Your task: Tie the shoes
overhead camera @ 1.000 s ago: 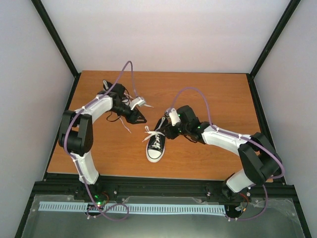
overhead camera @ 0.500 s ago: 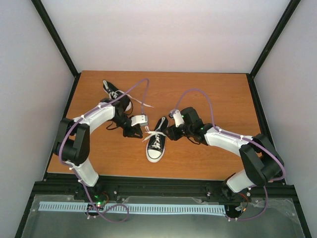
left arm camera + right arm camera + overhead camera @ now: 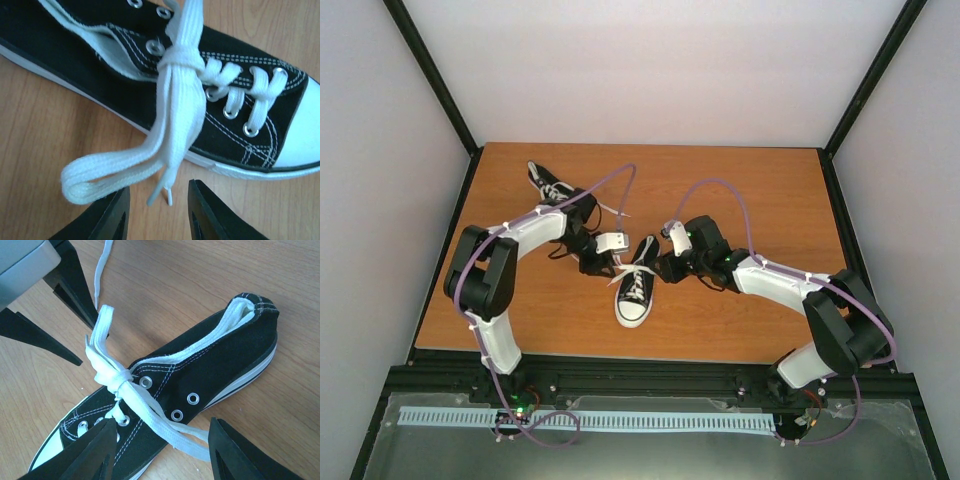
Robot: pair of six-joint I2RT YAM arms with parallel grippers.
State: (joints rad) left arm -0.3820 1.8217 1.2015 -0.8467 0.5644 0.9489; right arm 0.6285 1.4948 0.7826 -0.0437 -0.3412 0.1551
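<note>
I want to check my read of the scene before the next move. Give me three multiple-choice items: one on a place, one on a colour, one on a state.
1. Where does the far shoe lie?
A) at the back left of the table
B) at the near right corner
C) off the table

2. The centre shoe's toe cap is:
A) red
B) white
C) black

3. The left pincer is:
A) shut on a lace
B) open, holding nothing
C) out of view

Key:
1 A: the top view shows it at the back left.
2 B: the left wrist view shows a white cap.
3 B: its fingers stand apart, and the lace loop lies free ahead of them.
</note>
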